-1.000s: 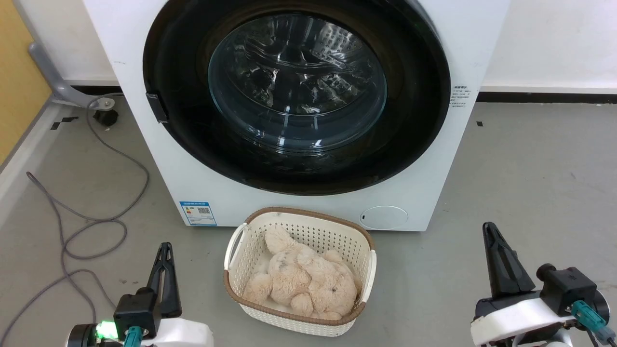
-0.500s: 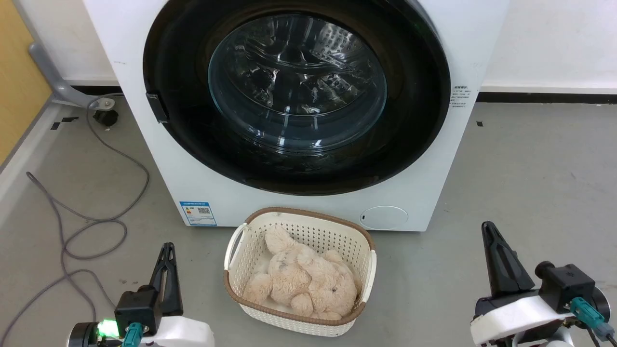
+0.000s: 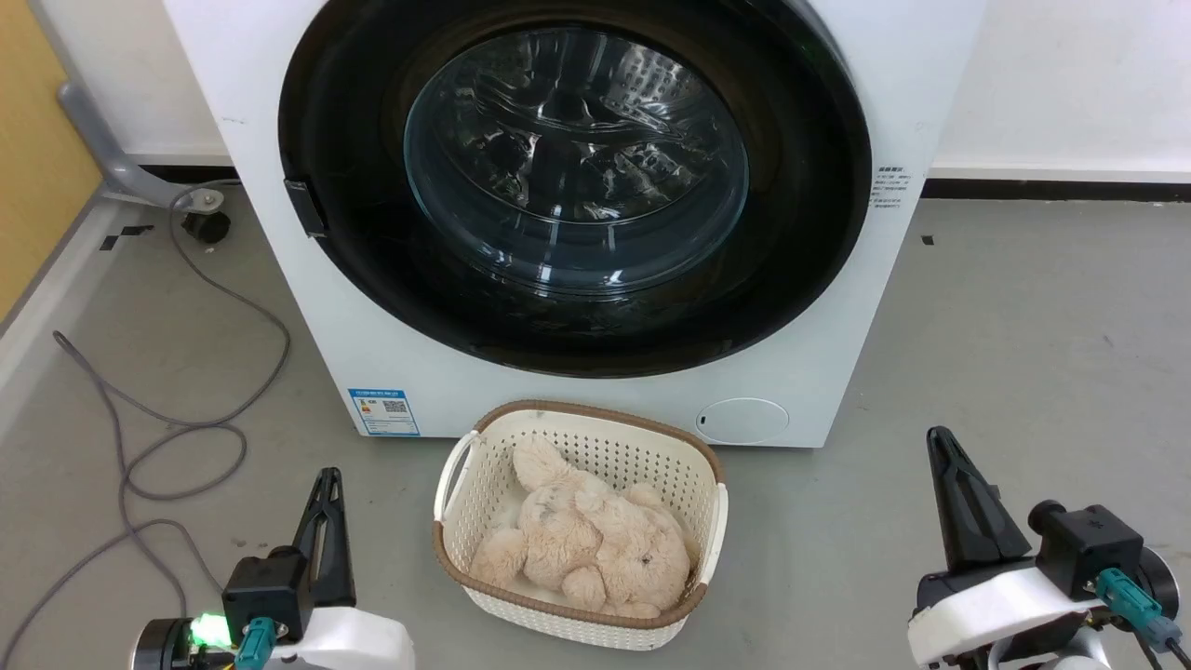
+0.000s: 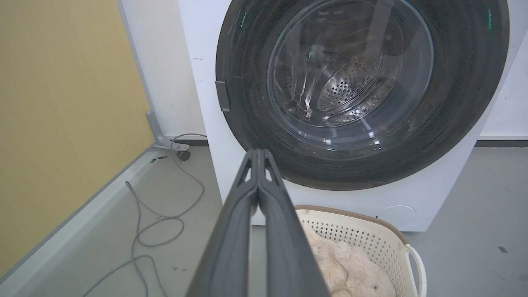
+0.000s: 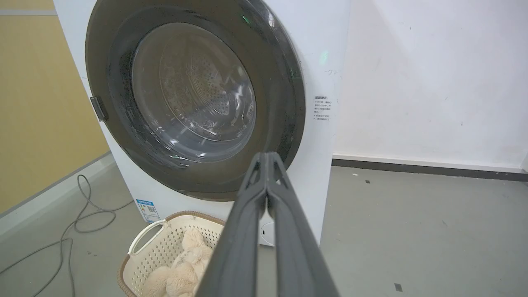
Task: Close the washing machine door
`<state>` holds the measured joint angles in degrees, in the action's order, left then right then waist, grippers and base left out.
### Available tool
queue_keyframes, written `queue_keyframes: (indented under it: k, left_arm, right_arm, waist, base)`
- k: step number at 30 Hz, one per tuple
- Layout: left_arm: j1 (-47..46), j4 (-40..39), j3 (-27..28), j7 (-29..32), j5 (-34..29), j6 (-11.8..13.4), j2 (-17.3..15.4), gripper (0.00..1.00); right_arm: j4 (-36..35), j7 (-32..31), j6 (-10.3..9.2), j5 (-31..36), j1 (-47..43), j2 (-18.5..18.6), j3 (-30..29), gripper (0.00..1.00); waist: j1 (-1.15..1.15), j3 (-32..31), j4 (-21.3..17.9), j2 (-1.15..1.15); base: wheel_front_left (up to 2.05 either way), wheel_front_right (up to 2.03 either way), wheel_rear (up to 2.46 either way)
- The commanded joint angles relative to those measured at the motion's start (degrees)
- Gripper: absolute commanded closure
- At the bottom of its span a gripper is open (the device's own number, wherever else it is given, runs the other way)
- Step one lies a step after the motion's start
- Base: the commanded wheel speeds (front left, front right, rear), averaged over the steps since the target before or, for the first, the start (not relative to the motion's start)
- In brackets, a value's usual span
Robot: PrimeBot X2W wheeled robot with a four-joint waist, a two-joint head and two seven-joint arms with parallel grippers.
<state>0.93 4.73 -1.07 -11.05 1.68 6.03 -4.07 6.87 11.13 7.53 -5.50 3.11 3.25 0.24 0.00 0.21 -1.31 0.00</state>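
The washing machine door (image 3: 577,158), a glossy black disc with a bulging glass window, lies flat against the white machine front, its latch tab (image 3: 304,207) at the left rim. It also faces me in the left wrist view (image 4: 354,82) and in the right wrist view (image 5: 189,95). My left gripper (image 3: 327,476) hovers low over the floor at the lower left, fingers pressed together and holding nothing (image 4: 258,152). My right gripper (image 3: 936,435) sits at the lower right, likewise shut and empty (image 5: 267,154). Both are well short of the door.
A cream basket (image 3: 716,521) holding a beige plush toy (image 3: 586,544) stands on the floor just before the machine, between my grippers. A grey cable (image 3: 186,428) loops on the floor at the left beside a yellow wall panel (image 4: 62,123). Grey floor spreads to the right.
Both grippers have edged very slightly inward. The door, basket and toy have not moved.
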Motion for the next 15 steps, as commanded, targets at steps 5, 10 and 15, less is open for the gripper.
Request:
queue_keyframes:
  k: [5, 10, 15]
  left_arm:
    - [-0.3, -0.6, 0.1, 0.8, -0.4, -0.5, 0.2, 1.0]
    - [-0.3, -0.9, 0.2, 1.4, -0.5, -0.8, 0.3, 1.0]
    - [-0.4, -1.1, 0.3, 2.0, -0.6, -1.1, 0.3, 1.0]
  right_arm:
    - [-0.9, -0.8, -0.01, 0.6, -0.9, -0.1, -0.1, 1.0]
    - [-1.2, -1.4, -0.01, 0.9, -1.0, -0.1, -0.1, 1.0]
    - [-1.6, -2.0, -0.02, 1.1, -1.2, -0.1, -0.1, 1.0]
  waist:
    - [0.0, 0.0, 0.1, 0.0]
    - [0.0, 0.0, 0.2, 0.0]
    - [0.0, 0.0, 0.2, 0.0]
  base:
    - [0.0, 0.0, 0.0]
    - [0.0, 0.0, 0.0]
    - [0.0, 0.0, 0.0]
